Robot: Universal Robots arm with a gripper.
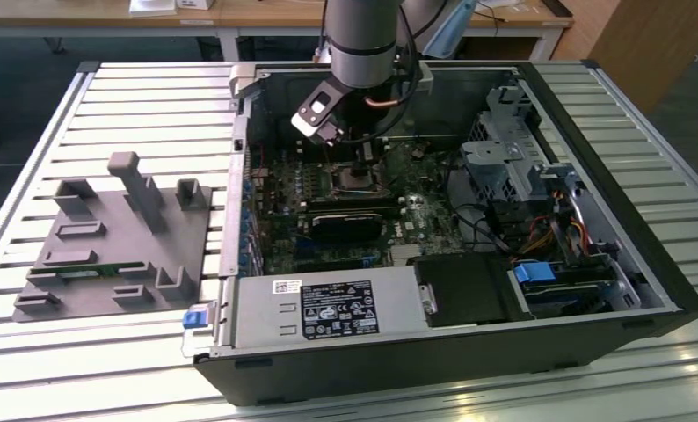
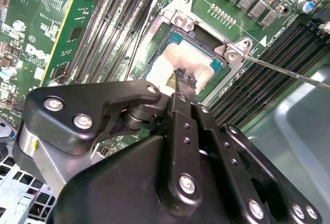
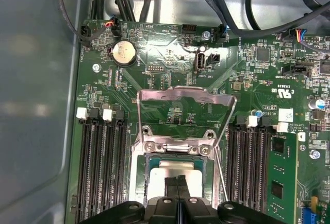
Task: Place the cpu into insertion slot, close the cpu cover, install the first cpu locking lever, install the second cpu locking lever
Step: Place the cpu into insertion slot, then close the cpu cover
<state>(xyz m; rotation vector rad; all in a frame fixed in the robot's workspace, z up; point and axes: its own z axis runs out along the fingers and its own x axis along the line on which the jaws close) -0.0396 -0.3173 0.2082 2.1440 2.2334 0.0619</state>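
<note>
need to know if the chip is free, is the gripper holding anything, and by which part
Nothing is held. The fingers of the gripper are shut together, empty, tips over the top of the cpu, which sits in the insertion slot.

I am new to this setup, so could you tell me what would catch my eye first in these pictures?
The arm's gripper reaches down into the open computer case, its closed fingertips right over the cpu lying in the insertion slot. In the first wrist view the cpu cover stands flipped open at the slot's edge.
</note>
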